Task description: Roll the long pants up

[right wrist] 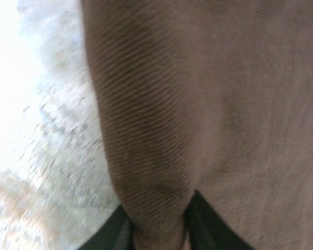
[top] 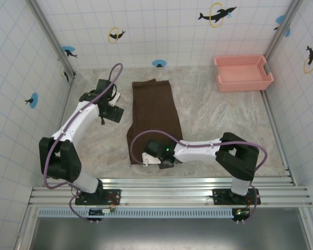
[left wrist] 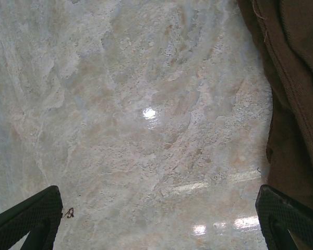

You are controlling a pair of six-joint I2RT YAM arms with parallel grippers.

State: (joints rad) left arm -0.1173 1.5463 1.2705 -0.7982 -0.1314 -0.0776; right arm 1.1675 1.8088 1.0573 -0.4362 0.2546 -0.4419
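Pink basket [top: 245,80] sits far right — on marbled table [top: 219,120] (tiled walls [top: 172,31] around).

Long pants [right wrist: 208,104]: dark brown, fine diagonal ribbing, running down between the black right fingers [right wrist: 211,234]. Left fingers [left wrist: 28,219]: black, cross-hatched. Table [left wrist: 135,114] between them: marbled beige-grey. Basket [top: 245,83]: pink mesh. Walls [top: 167,31]: white tile, blue grid, black dolphin decals [top: 211,16], yellow rings.
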